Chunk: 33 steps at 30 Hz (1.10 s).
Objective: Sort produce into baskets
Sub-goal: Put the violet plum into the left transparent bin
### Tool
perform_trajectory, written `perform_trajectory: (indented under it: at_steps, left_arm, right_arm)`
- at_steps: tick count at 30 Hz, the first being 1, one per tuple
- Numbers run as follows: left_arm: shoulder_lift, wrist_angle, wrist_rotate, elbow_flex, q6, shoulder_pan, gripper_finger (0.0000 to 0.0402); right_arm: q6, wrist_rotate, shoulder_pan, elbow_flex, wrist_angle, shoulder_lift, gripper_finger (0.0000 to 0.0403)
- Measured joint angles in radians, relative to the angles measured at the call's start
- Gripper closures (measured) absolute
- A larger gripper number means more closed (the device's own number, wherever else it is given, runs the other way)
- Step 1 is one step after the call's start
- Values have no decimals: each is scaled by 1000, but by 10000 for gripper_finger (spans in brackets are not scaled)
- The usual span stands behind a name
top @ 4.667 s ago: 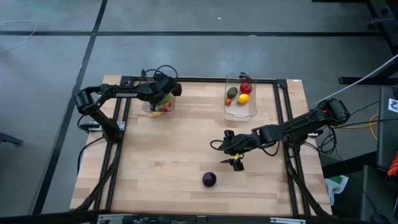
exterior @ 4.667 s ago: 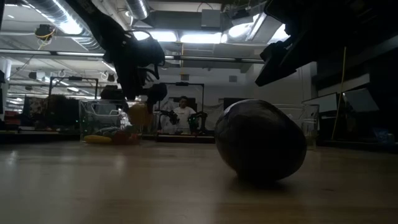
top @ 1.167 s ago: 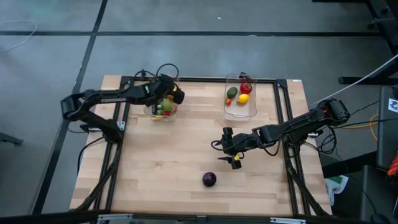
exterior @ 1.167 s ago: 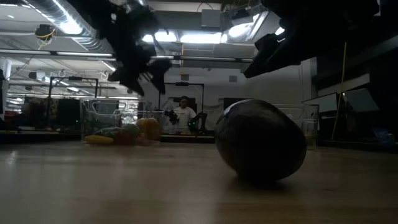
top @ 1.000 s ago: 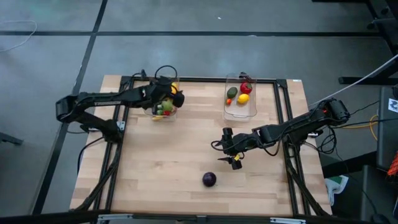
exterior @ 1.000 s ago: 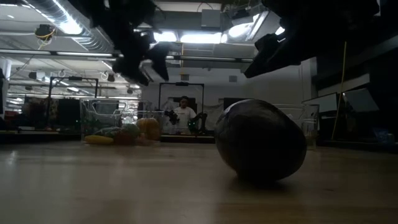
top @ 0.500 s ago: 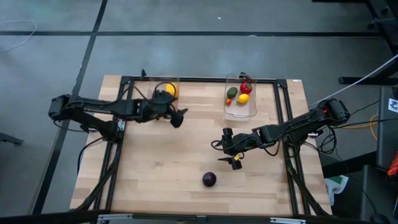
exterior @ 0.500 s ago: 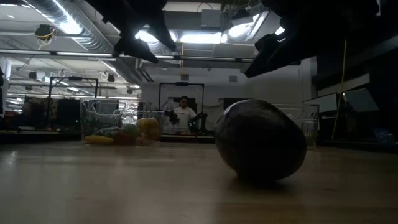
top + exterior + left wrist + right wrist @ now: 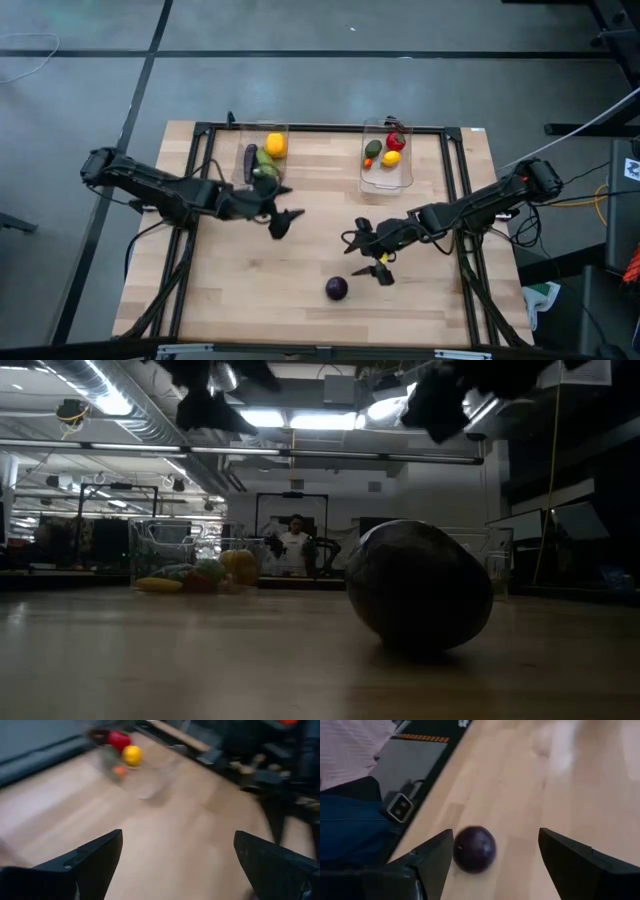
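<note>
- Arms first: my left arm reaches in from the left edge of the surface, stretched out high above the table, its left gripper out over the middle of the boards with the jaws spread wide and nothing between them.
- My right arm comes in from the right edge, elbow bent, and its right gripper points left at a slant toward the middle; its jaws stand apart and empty.
- The purple round piece lies on the bare wood close to the near edge, just beside the right gripper's tips but not touching them. In the right wrist view I see it ahead of the fingers, nearer one of them.
- The left basket sits at the far edge holding an eggplant, a green piece and a yellow piece.
- The right basket, also at the far edge, holds a red piece, a yellow one, a green one and a tiny orange one.
</note>
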State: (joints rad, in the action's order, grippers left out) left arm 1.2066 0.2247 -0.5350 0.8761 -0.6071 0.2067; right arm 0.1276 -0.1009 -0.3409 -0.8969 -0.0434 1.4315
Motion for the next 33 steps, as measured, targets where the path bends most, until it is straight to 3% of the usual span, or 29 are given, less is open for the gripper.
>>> perform_trajectory:
  at_steps: [11, 20, 33]
  left_arm:
    - [237, -401, 3, 5, -131, 246, 23]
    - [443, -416, 64, 84, -424, 276, 23]
    - [664, -418, 229, 140, -740, 253, 23]
  right_arm:
    - [-5, 127, -116, -16, -3, 29, 111]
    - [0, 232, -192, -16, 4, 159, 111]
    - [2, 249, -203, -15, 108, 311, 111]
